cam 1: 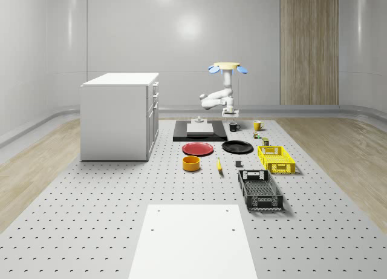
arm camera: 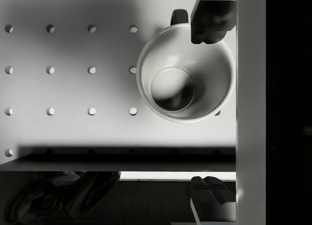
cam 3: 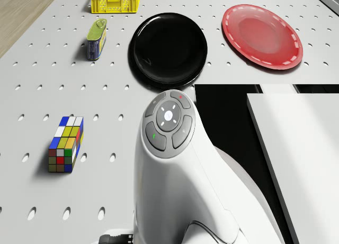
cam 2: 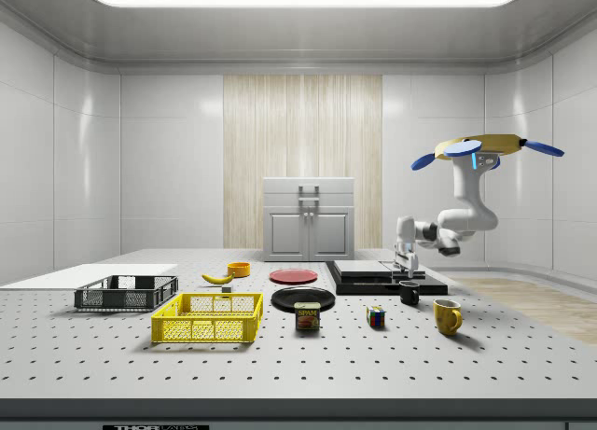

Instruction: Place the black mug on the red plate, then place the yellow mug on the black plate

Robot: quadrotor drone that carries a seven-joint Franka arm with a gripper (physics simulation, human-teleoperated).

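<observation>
- Two mugs were before you on the perforated table [cam 1: 91, 218]. The black mug [cam 1: 234, 126] stood upright just beside the black platform [cam 1: 181, 134], dark outside and pale grey inside as the wrist view [arm camera: 185, 78] showed it, with its handle at the rim.
- You had the yellow mug [cam 2: 447, 315] upright further out, near the Rubik's cube [cam 2: 375, 316]; the two mugs stood apart.
- Your red plate [cam 1: 198, 149] and black plate [cam 1: 237, 147] lay side by side, close but not touching, both bare.
- You could read "SPAM" on the tin [cam 2: 307, 315] in the side view; other writing was too small to tell.
- Your drone [cam 2: 480, 148] hovered above the table's far end, over the black mug's area, arm bent down.
- Your gripper [arm camera: 210, 108] hung just above the black mug, jaws spread wide. One fingertip [arm camera: 210, 20] sat over the rim beside the handle; the other fingertip [arm camera: 212, 191] lay over the platform's edge. The mug was nearer the first finger, and touch cannot be told.
- You also had a yellow crate [cam 1: 276, 158], black crate [cam 1: 260, 190], orange bowl [cam 1: 191, 163], banana [cam 1: 219, 165] and white cabinet [cam 1: 120, 115].
</observation>
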